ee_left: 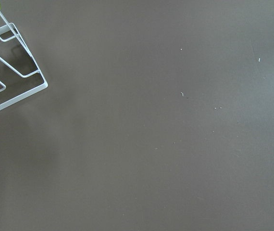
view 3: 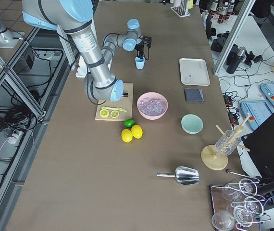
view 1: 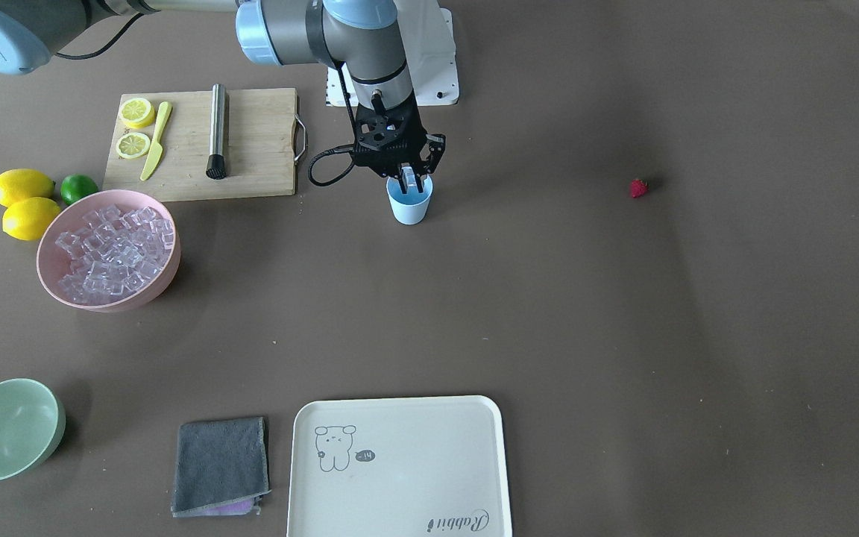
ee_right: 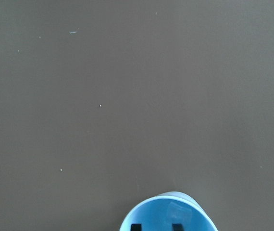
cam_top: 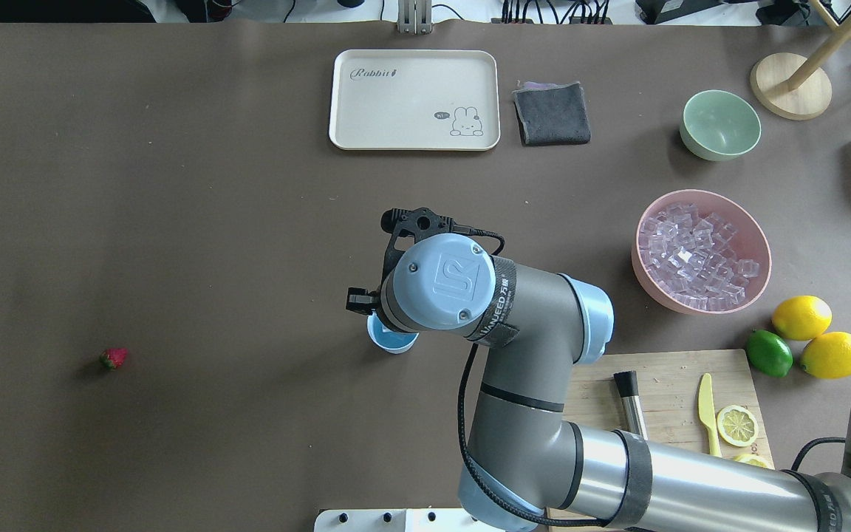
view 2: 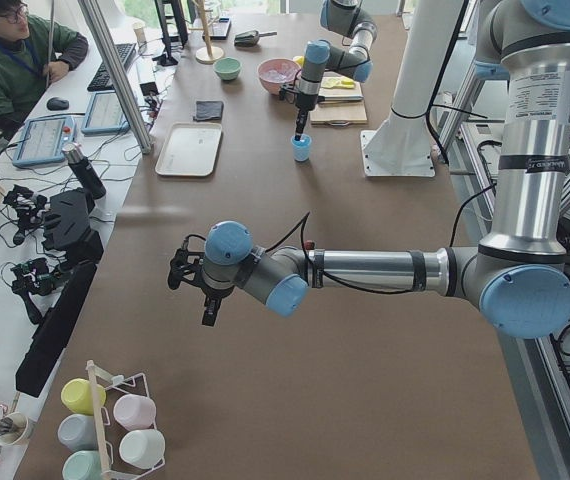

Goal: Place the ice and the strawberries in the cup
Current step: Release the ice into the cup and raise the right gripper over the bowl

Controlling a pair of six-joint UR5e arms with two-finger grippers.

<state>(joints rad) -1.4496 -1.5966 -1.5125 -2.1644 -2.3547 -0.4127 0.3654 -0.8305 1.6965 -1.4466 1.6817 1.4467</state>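
The light blue cup [view 1: 408, 207] stands mid-table; it also shows in the overhead view [cam_top: 390, 343] and at the bottom of the right wrist view [ee_right: 168, 211]. My right gripper [view 1: 408, 181] reaches down into its mouth, fingers close together, shut on what looks like a clear ice cube. More ice [view 1: 118, 250] fills the pink bowl [view 1: 48, 257]. The strawberry [view 1: 638, 188] [cam_top: 113, 358] lies alone on the table, far from both grippers. My left gripper [view 2: 208, 316] hovers over bare table far from the cup; I cannot tell whether it is open.
A cutting board [view 1: 258, 149] with a metal muddler [view 1: 218, 130], a yellow knife and lemon slices lies behind the bowl. Two lemons [view 1: 23, 201] and a lime [view 1: 77, 188] sit beside it. A pale green bowl [view 1: 4, 440], a grey cloth [view 1: 221, 464] and a cream tray [view 1: 400, 466] lie along the far edge. A wire rack [ee_left: 12, 77] is near my left wrist.
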